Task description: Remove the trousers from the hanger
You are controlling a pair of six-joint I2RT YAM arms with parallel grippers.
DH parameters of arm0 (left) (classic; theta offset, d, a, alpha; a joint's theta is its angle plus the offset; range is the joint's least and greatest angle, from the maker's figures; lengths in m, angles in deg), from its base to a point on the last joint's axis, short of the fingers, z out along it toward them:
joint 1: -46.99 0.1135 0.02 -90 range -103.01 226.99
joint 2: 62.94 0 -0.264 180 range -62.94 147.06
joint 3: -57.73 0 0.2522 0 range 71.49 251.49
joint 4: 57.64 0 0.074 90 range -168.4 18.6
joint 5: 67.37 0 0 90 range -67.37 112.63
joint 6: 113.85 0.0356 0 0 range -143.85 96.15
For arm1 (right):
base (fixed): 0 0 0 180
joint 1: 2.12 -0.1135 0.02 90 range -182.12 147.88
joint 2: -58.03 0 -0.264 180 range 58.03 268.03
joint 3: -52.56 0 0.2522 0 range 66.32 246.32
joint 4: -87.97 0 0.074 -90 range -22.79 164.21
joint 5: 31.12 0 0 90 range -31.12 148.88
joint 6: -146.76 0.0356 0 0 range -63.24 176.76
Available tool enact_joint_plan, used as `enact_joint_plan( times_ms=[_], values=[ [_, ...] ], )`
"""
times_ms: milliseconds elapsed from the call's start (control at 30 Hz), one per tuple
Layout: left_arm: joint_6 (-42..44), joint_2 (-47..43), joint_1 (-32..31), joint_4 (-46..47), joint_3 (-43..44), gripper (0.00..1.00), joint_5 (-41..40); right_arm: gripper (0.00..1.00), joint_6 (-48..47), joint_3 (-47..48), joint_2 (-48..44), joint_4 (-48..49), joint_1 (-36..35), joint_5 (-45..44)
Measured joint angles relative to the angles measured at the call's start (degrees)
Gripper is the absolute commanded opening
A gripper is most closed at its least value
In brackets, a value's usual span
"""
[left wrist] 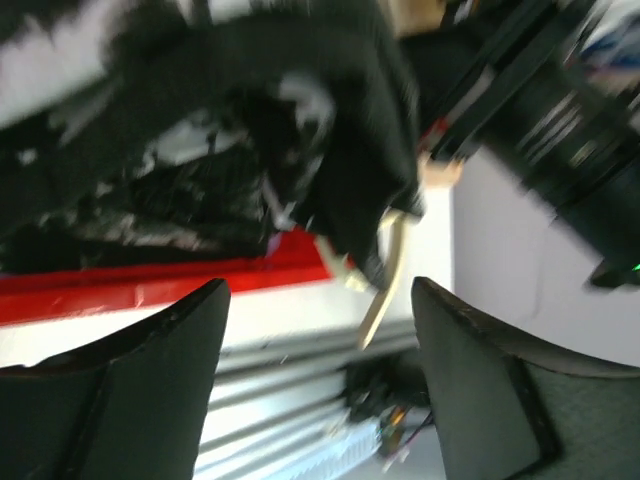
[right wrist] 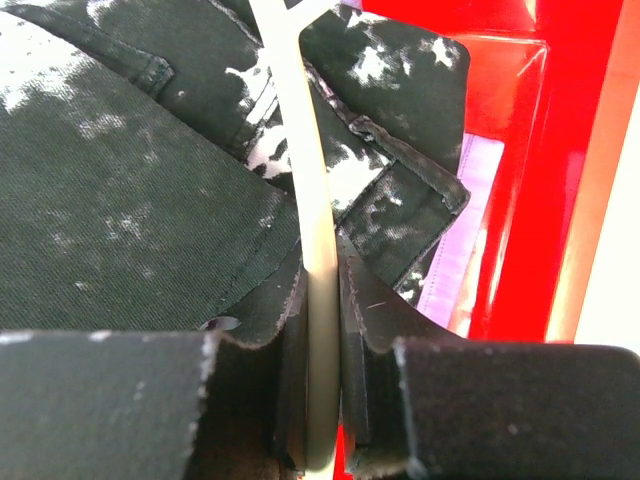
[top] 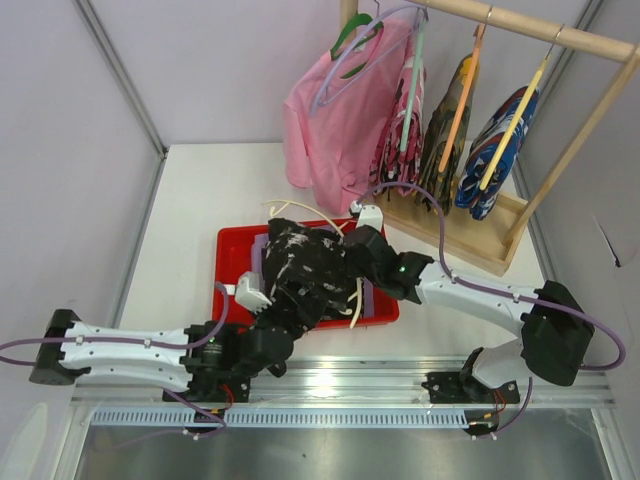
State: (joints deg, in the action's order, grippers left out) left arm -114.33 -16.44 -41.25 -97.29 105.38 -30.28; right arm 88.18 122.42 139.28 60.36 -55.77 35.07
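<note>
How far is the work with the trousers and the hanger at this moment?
Done: the black speckled trousers lie heaped in the red tray, over the lavender trousers. In hand: the right gripper clamps the cream hanger; the left gripper is open near the cloth. Left: the hanger seems not yet free of the black trousers and must be pulled out.

Items I log from my feeds:
- my left arm [top: 130, 352]: white link shells, black joint housings, purple cable [top: 20, 348] along it.
- my right arm [top: 470, 293]: same white-and-black build, its own purple cable, and a green lamp [top: 403, 268] lit near the wrist (small, but plain on the top feed).
- left tool [left wrist: 320, 380]: two broad, dark matte fingers [left wrist: 130, 390].
- right tool [right wrist: 322, 400]: black fingers with grainy pads [right wrist: 500, 410].
</note>
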Motion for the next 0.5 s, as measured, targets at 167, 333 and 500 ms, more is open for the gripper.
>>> enact_joint_plan(
  times_ms=[167, 333, 500],
  values=[
    [-8.98, 2.58, -0.13, 2.05, -1.33, 0.99, -8.37, 0.0, -0.04, -1.9, -0.61, 2.23, 0.0, -0.02],
    [-18.32, 10.64, -0.15, -5.25, -1.2, 1.0, -12.57, 0.0, -0.24, -2.01, -0.72, 2.99, -0.35, -0.11],
    [-21.16, 16.13, -0.26, -8.41, -1.2, 0.99, -14.78, 0.0, -0.24, -2.34, -0.72, 3.5, -1.09, -0.59]
  ],
)
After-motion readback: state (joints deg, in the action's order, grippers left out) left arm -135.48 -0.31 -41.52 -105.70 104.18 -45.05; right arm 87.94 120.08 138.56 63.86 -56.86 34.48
